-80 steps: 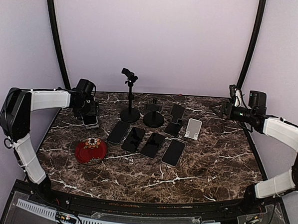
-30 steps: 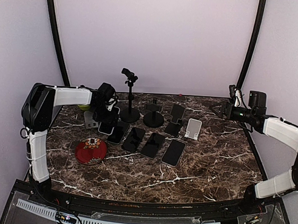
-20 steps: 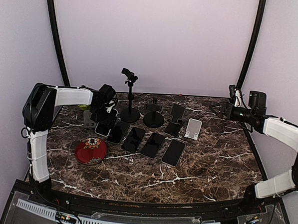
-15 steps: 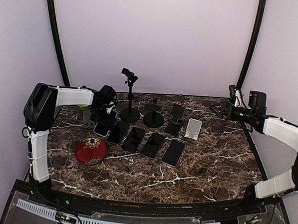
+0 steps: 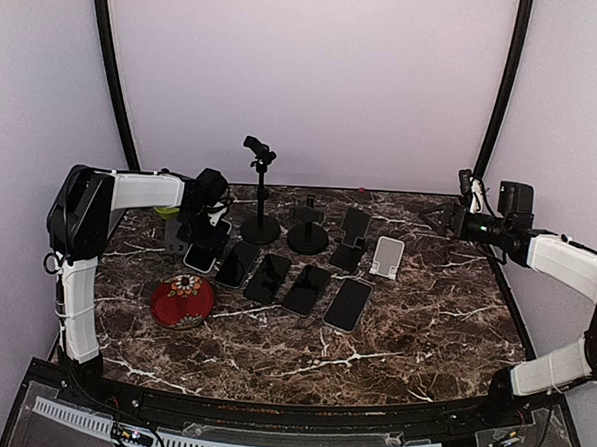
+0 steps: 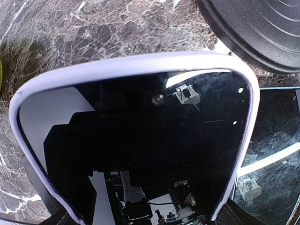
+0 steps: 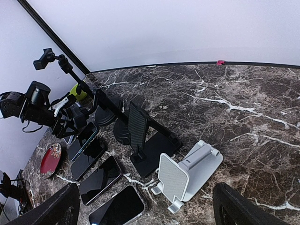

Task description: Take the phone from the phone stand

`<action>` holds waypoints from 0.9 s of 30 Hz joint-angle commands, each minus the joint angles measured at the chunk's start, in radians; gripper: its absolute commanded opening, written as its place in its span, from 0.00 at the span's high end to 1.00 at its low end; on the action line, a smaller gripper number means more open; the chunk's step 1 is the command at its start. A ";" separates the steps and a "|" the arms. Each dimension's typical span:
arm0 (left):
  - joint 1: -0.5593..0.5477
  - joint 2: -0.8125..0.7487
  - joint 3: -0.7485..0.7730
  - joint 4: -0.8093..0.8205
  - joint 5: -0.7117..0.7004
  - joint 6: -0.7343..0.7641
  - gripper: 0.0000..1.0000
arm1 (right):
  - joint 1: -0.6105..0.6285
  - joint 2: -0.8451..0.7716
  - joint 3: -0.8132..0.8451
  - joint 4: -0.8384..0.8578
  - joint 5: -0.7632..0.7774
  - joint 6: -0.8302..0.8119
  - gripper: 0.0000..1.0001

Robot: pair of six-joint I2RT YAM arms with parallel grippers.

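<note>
My left gripper [image 5: 202, 230] is shut on a phone with a pale lavender case [image 5: 204, 255] and holds it low over the table, at the left end of a row of phones. The phone's black screen [image 6: 140, 140] fills the left wrist view, so my left gripper [image 6: 145, 206] is mostly hidden behind it. The grey phone stand [image 5: 178, 237] stands empty just left of the phone. My right gripper [image 5: 435, 217] hangs open and empty at the far right, well above the table, with both fingers at the bottom corners of the right wrist view [image 7: 152, 208].
Several dark phones [image 5: 269, 277] lie in a row at mid table. Behind them stand a tall clamp stand [image 5: 259, 226], a round black stand [image 5: 307, 234], a black phone stand [image 5: 350, 241] and a white one [image 5: 387, 256]. A red plate [image 5: 182, 301] sits front left.
My left arm has carried the phone from the grey stand at the far left to the row of phones, then lowered it and drawn back slightly left. The right arm has not moved.
</note>
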 commanded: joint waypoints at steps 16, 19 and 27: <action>0.003 0.005 0.016 -0.040 0.012 0.002 0.10 | 0.001 -0.005 0.029 -0.001 -0.002 -0.008 0.01; -0.001 0.002 0.024 -0.051 0.012 -0.001 0.10 | 0.001 -0.008 0.029 -0.003 -0.002 -0.008 0.01; -0.015 -0.155 0.025 -0.026 -0.040 -0.034 0.08 | 0.000 -0.005 0.026 0.001 -0.009 -0.005 0.01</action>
